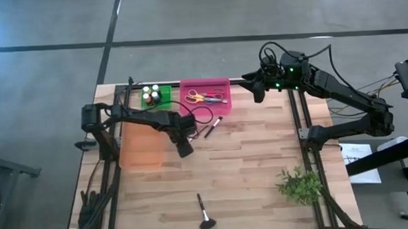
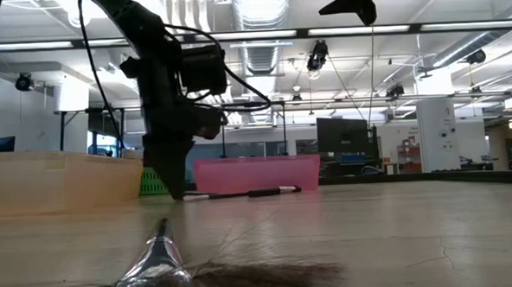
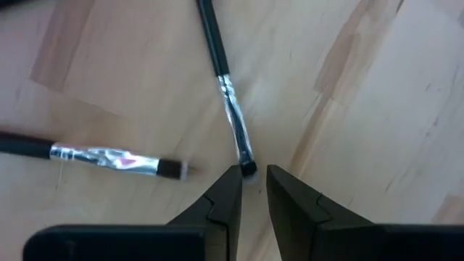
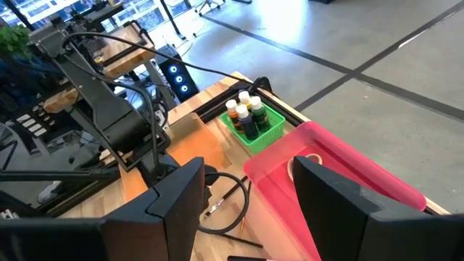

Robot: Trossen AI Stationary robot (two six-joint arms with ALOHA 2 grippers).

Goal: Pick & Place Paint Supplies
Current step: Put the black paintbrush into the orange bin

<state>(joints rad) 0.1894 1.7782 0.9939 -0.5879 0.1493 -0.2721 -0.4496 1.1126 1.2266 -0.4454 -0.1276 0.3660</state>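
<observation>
Wooden planks lay bare under the left gripper (image 3: 252,190), whose narrowly parted jaws straddled the bristle tip of a slim black-handled brush with a silver ferrule (image 3: 230,101), gripping nothing yet. A second similar brush (image 3: 109,157) lay just beside it. So slight a purchase could let the brush pivot or skid away. The right gripper (image 4: 246,199) hung half open and empty high to the right of the pink plastic tray (image 4: 348,181).

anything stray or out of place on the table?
Yes. Three brushes lie loose on the wood, outside the bins: two slim brushes by the left gripper, and a fan brush alone at the near edge. A plant sprig sits by the right rail.
</observation>
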